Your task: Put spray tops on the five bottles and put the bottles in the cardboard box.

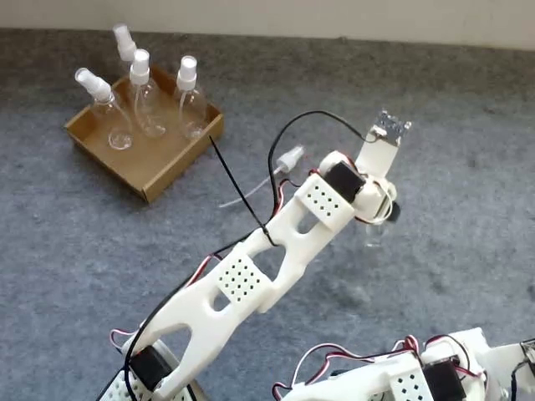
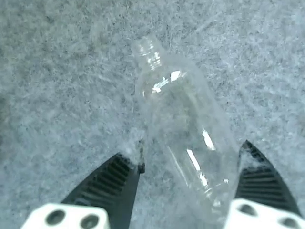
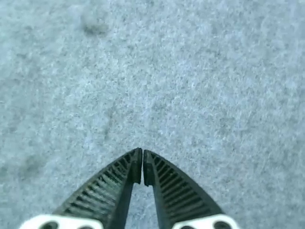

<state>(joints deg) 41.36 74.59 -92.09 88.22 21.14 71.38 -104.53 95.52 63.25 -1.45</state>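
Note:
A clear bottle (image 2: 183, 129) with a bare neck sits between the fingers of my left gripper (image 2: 190, 155), which is open around it; the bottle leans against one finger (image 2: 255, 174) and a narrow gap shows at the other. From above, that gripper (image 1: 378, 221) is right of centre with the bottle (image 1: 373, 238) beneath it. A loose spray top (image 1: 289, 159) with its long tube lies on the carpet just beside the arm. The cardboard box (image 1: 180, 163) at the back left holds several bottles (image 1: 149, 100) with spray tops on. My right gripper (image 3: 143, 157) is shut, empty, over bare carpet.
Grey carpet covers the whole table. The left arm (image 1: 251, 276) stretches diagonally across the middle, trailing a black cable (image 1: 238, 188). The right arm's body (image 1: 418, 376) rests at the near right edge. Open carpet lies between the box and the near left edge.

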